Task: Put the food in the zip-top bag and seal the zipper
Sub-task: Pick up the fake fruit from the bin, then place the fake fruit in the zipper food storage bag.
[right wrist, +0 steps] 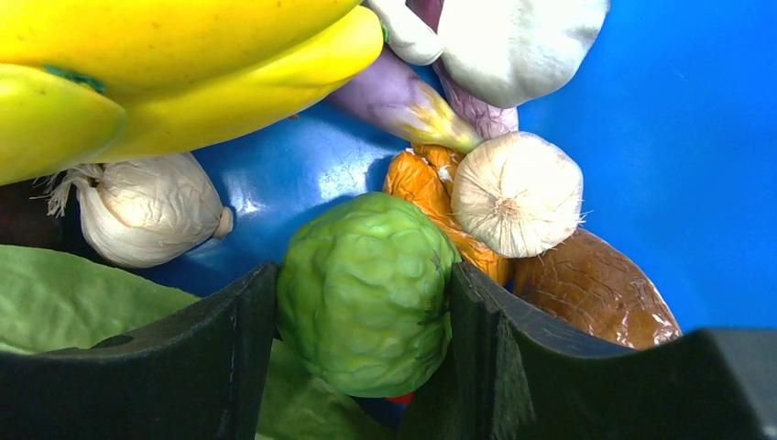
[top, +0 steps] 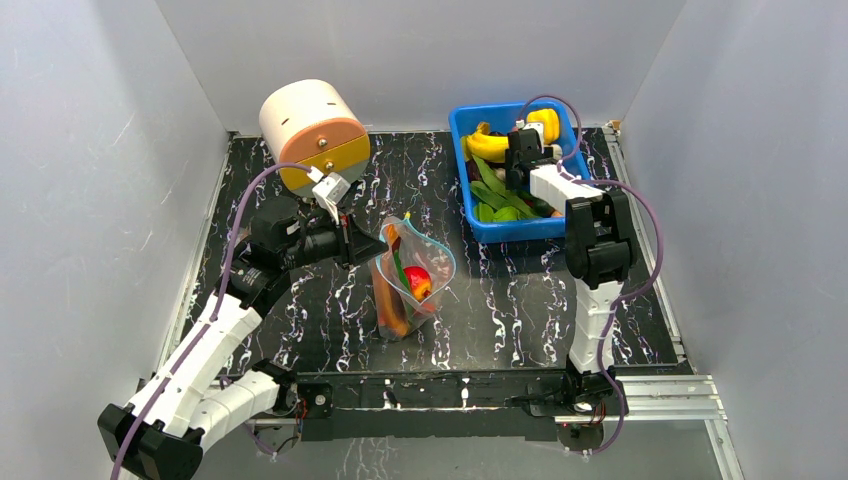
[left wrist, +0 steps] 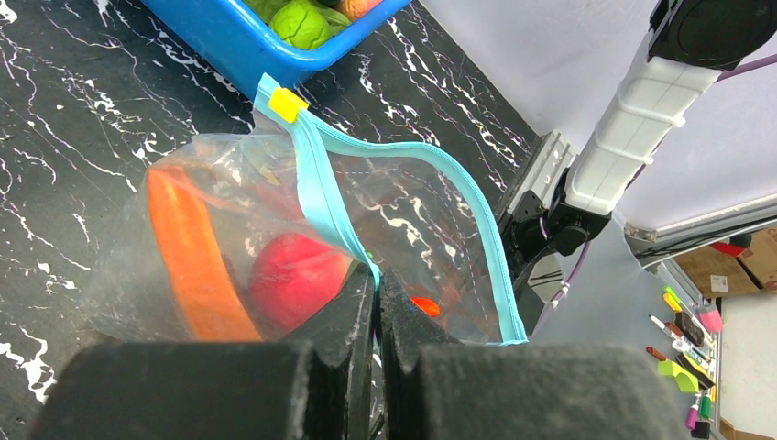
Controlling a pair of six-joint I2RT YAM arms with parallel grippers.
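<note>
The zip-top bag [top: 412,285] stands upright at mid table with its mouth open. Inside it are a red fruit [left wrist: 293,275] and a long orange carrot [left wrist: 188,257]. My left gripper [left wrist: 377,280] is shut on the teal zipper [left wrist: 330,197] at the bag's left rim, also seen from above [top: 357,240]. A yellow slider [left wrist: 287,104] sits at the zipper's far end. My right gripper [right wrist: 362,275] is down in the blue bin [top: 462,125], and both fingers press a bumpy green fruit [right wrist: 366,289].
The bin holds more food: bananas [right wrist: 183,55], two garlic bulbs [right wrist: 147,215], a brown piece [right wrist: 596,284] and green leaves [right wrist: 64,293]. A white and orange cylinder [top: 315,135] stands at the back left. Grey walls enclose the table.
</note>
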